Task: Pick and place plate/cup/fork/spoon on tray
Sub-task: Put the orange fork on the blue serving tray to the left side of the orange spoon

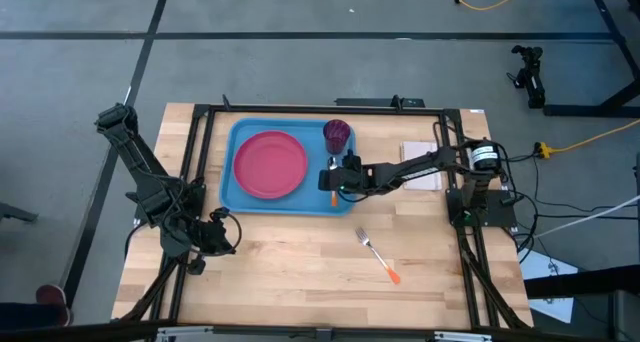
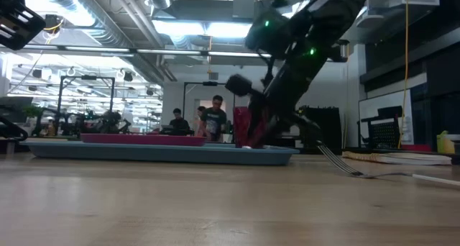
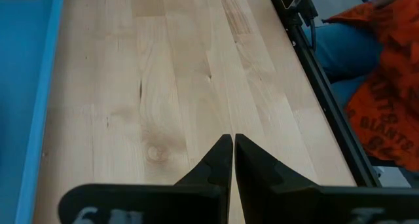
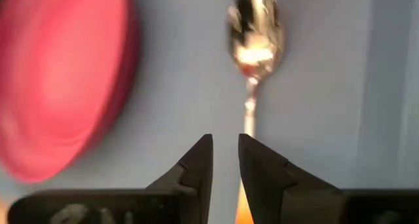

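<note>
The light-blue tray (image 1: 240,197) lies at the table's far middle. The pink-red plate (image 1: 270,164) lies flat on its left half, and the maroon cup (image 1: 337,135) stands in its far right corner. My right gripper (image 1: 335,179) is low over the tray's right part, part open over the spoon (image 4: 255,34). The spoon's oval bowl points away from the fingers, over the tray floor beside the plate (image 4: 59,73). The fork (image 1: 375,252) lies on the bare wood near the front right, orange handle end toward the near edge. My left gripper (image 1: 222,234) is shut and empty off the tray's near left corner. My right gripper (image 4: 226,142) has the spoon's handle between its two part-open fingers, which lie along the spoon. The orange handle end (image 4: 243,207) shows far back in the gap. The bowl sticks out past the fingertips; whether it rests on the tray I cannot tell.
A small white pad (image 1: 422,167) lies right of the tray under my right arm. A black frame (image 1: 205,142) runs along the table's sides. Bare wood (image 3: 170,86) stretches before my left gripper (image 3: 233,140). A person in orange cloth (image 3: 386,86) is beside the table.
</note>
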